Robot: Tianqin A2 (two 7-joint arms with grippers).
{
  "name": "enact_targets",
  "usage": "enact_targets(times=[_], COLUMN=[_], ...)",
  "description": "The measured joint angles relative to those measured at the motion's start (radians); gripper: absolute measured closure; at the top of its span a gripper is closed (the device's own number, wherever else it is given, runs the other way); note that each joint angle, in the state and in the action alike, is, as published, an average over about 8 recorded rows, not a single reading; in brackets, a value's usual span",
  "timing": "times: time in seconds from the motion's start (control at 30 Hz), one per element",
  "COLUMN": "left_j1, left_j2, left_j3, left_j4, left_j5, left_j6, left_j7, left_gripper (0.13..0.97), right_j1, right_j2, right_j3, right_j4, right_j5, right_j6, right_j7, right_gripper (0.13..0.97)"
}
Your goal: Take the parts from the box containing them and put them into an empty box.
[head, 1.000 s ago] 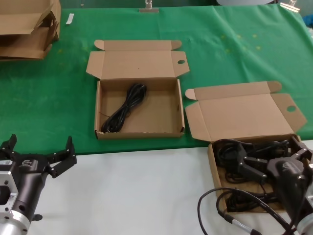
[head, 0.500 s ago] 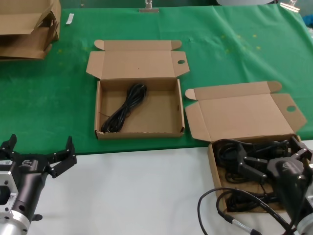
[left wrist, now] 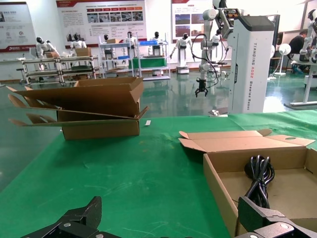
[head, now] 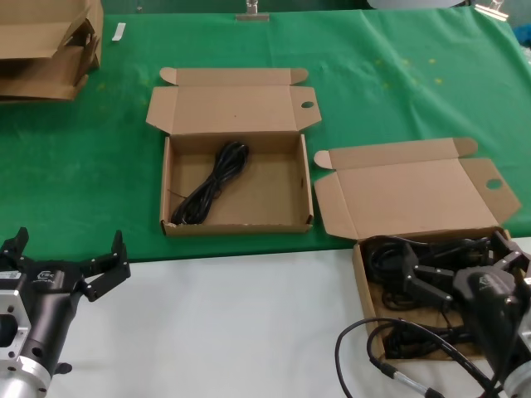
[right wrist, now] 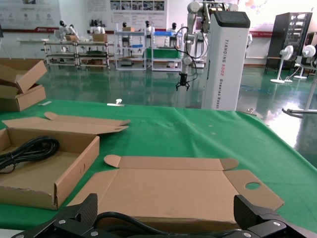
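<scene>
two shallow boxes of plain brown corrugated cardboard lie open on the table (head: 99,166), which wears a smooth green cloth at the far part and a white sheet near the robot. each box is a squarish tray with a hinged lid folded back flat, rounded tabs at the lid's sides and one round hole in a tab. the left box (head: 236,222) sits wholly on the green and holds one thin black cable (head: 211,184), a long glossy looped bundle lying slantwise across its floor. the right box (head: 358,274) sits at the near right, its tray over the white sheet, holding a tangle of black cables (head: 383,261) too knotted to count. the right pincer (head: 456,265) hangs spread wide above this tray, over the tangle, gripping nothing visible. the left pincer (head: 62,265) hovers over the white sheet at the near left, fingers wide apart and empty. a stack of open cardboard (head: 46,46) boxes lies at the far left corner.
</scene>
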Motion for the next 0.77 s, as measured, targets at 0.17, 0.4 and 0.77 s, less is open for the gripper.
enact_targets(times=[0.17,0.4,0.77], left_j1=[0.0,0.0,0.0], left_j2=[0.0,0.0,0.0], left_j3=[0.0,0.0,0.0], left_j4=[0.0,0.0,0.0], left_j5=[0.0,0.0,0.0], left_j6=[0.0,0.0,0.0], left_j7=[0.0,0.0,0.0], left_gripper=[0.132,0.132,0.132], right_j1=[0.0,0.0,0.0], right_j2=[0.0,0.0,0.0], right_j3=[0.0,0.0,0.0], right_j4=[0.0,0.0,0.0], right_j5=[0.0,0.0,0.0], right_j6=[0.0,0.0,0.0], right_j7=[0.0,0.0,0.0], right_gripper=[0.129,0.129,0.129])
